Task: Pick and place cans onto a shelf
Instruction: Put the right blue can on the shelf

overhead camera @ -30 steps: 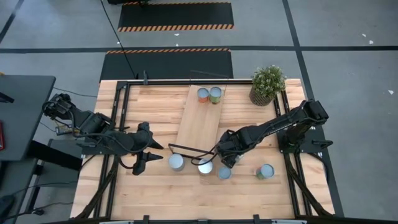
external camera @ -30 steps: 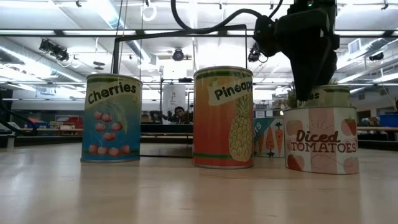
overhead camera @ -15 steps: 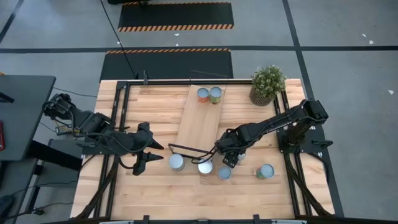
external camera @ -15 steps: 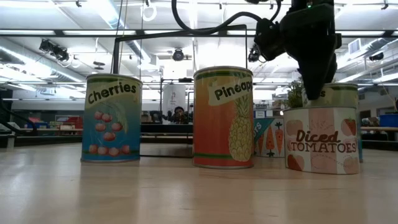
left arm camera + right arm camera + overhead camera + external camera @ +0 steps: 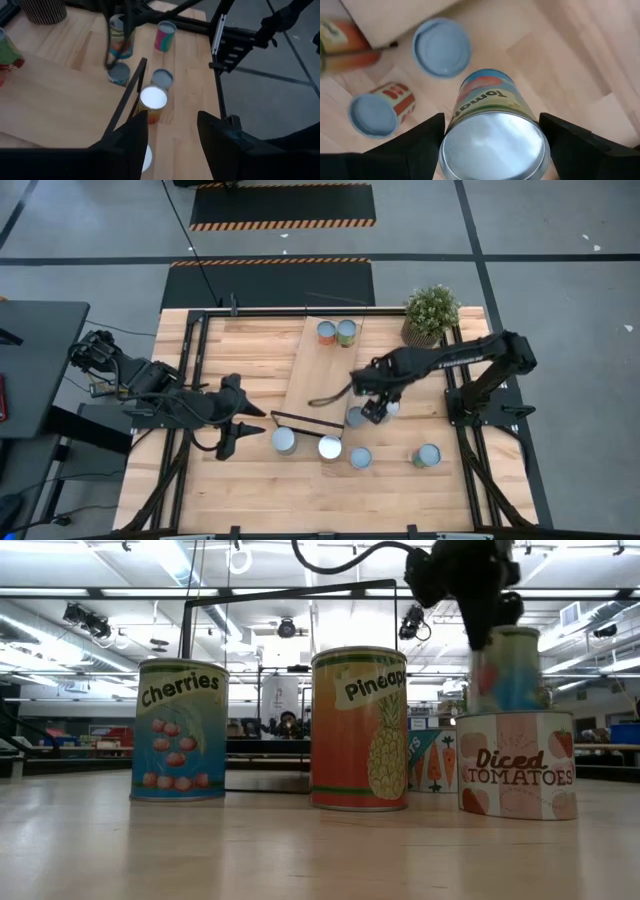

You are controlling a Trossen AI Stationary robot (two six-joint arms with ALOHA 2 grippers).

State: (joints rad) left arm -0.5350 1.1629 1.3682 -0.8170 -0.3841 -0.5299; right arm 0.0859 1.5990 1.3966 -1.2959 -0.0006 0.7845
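My right gripper [image 5: 378, 410] hangs above the table beside the shelf's near end, shut on a can [image 5: 487, 107] with a tomato label and a silver top. In the low view this can [image 5: 510, 670] floats above the Diced Tomatoes can [image 5: 515, 765]. Several more cans stand upright on the table, among them Cherries [image 5: 180, 730] and Pineapple [image 5: 360, 730]. Two cans [image 5: 337, 332] stand on the far end of the shelf [image 5: 320, 375]. My left gripper [image 5: 242, 426] waits open at the table's left, its fingers [image 5: 135, 135] bare. My right gripper pinches the can between its two fingers, one on each side of the wall just below the top rim [image 5: 451, 131]. The fingers [image 5: 415, 145] come from above, pointing down. The can hangs upright, lifted clear of the table.
A potted plant [image 5: 431, 315] stands at the far right corner. A blue-topped can [image 5: 441, 47] stands on the table just beside the held one, near the shelf's black frame [image 5: 305, 420]. A pink can [image 5: 427, 455] stands alone at the near right. Bare shelf board lies between the frame and the two far cans.
My right gripper has risen and gone toward the table's far edge, alongside the shelf. The tomato-label can, which stood on the table behind the Diced Tomatoes can, is now lifted clear and upright in the gripper. A blue-topped can that the arm hid now shows.
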